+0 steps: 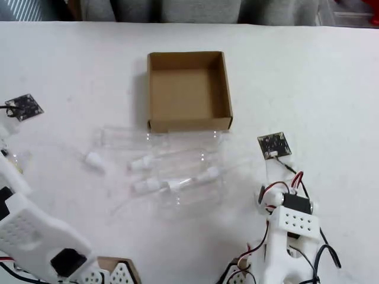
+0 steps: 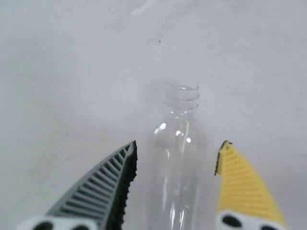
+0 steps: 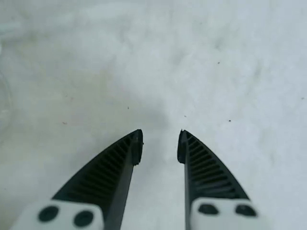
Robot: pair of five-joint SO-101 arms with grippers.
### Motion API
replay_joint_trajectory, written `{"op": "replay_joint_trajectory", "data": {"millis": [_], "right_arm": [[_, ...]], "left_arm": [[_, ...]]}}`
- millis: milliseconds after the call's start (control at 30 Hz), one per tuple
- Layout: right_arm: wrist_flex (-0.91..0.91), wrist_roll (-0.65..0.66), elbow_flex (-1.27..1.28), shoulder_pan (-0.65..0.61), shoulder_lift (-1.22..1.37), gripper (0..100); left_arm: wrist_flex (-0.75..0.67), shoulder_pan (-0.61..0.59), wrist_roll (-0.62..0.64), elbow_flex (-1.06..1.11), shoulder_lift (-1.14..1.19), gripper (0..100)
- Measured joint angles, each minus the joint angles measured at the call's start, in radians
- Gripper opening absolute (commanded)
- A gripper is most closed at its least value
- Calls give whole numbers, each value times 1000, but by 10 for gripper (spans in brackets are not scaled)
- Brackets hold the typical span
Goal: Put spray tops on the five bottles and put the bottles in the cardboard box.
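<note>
1. The left hand [image 2: 178, 143] is open. Its grey finger [image 2: 112, 187] and yellow finger [image 2: 240, 184] stand spread to either side of a clear bottle [image 2: 176, 167], and neither seems to press on it.
2. That bottle lies on the white counter [image 2: 62, 72], straight ahead of the left hand and between its fingers. Its long axis runs in line with the hand's reach. The body is toward the palm and the bare threaded neck [image 2: 183, 96] points away, beyond the fingertips. It has no spray top on it.
3. The right hand [image 3: 160, 139] is open only a little. Its two black fingers are parted by a narrow gap with nothing between them, above bare counter.
4. In the high view the other bottles [image 1: 177, 163] lie on their sides in a cluster just in front of the cardboard box [image 1: 189, 125], which holds nothing. White tops show among them, but I cannot tell whether they are fitted or loose. One loose spray top [image 1: 93, 160] lies apart from the cluster, on the left arm's side.
5. The left hand is clearly the nearer one, since it already straddles the bottle. The coming move probably turns on closing across the body, square to the long axis. That would leave the neck free past the fingertips for a top.
</note>
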Motion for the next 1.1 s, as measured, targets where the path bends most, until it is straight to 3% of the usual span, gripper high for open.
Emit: {"op": "replay_joint_trajectory", "data": {"millis": [433, 733, 967, 1100], "right_arm": [[0, 0, 12, 0, 0, 104], [0, 0, 12, 0, 0, 104], [0, 0, 12, 0, 0, 104], [0, 0, 12, 0, 0, 104]], "left_arm": [[-170, 2, 3, 166, 0, 286], [-293, 14, 2, 299, -8, 90], [-296, 14, 2, 316, -15, 57], [-209, 12, 69, 281, -11, 58]]}}
